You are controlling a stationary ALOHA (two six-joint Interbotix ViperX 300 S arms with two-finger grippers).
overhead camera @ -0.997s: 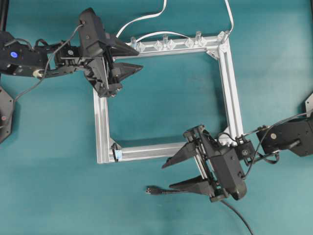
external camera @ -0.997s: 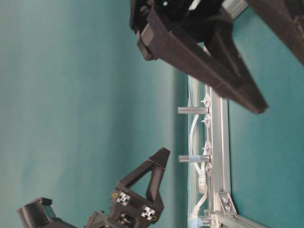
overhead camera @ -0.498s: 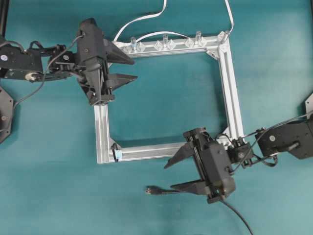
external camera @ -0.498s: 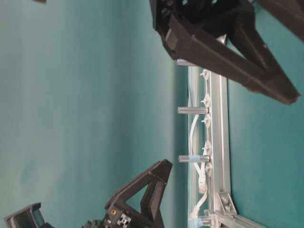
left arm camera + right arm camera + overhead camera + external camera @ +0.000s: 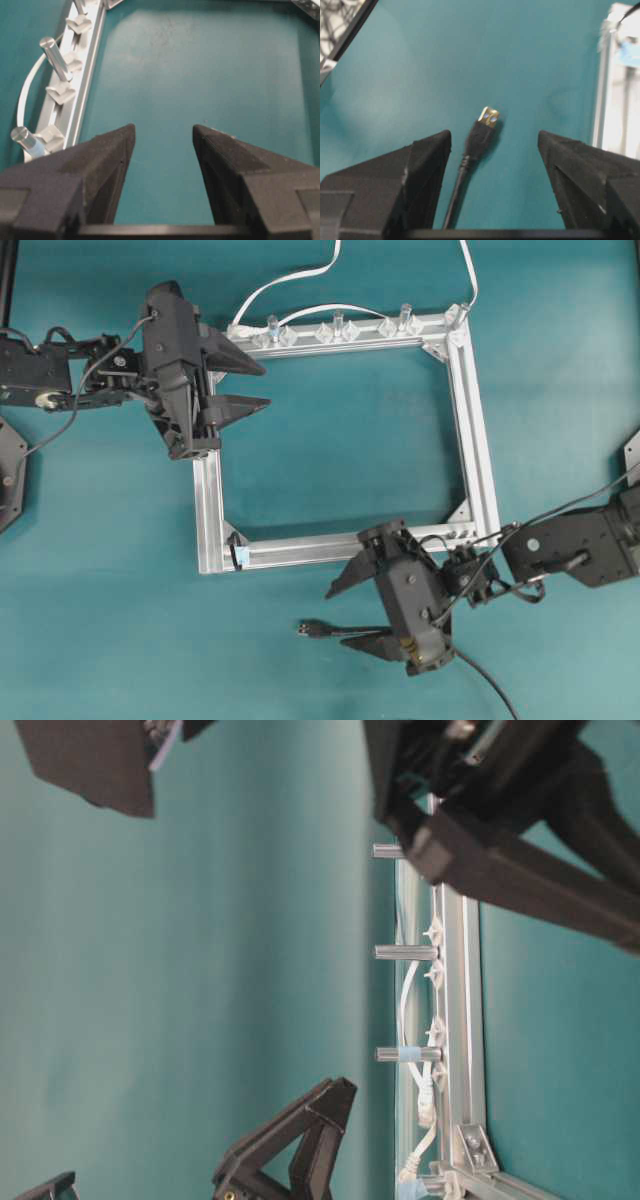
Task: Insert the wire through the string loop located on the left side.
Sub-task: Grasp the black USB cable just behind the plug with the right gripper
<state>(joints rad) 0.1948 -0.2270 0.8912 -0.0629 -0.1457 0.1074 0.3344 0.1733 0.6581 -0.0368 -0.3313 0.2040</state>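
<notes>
STEP: grasp wire (image 5: 479,136) plug near table's front edge | RIGHT GRIPPER (image 5: 492,145): jaws apart, empty, straddling plug | LEFT GRIPPER (image 5: 163,145): apart, empty | ADVICE: centre plug, clamp behind metallic tip, then aim at string loop (image 5: 237,553).

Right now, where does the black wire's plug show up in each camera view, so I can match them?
Overhead: the wire's plug lies on the teal table, below the aluminium frame, left of the right pincer.
Table-level: not in it.
Left wrist: not in it.
Right wrist: the plug lies between the open pincer fingers, nearer the left one, metallic tip pointing away.
Shared landmark: the aluminium frame, at the right edge of the right wrist view.
</notes>
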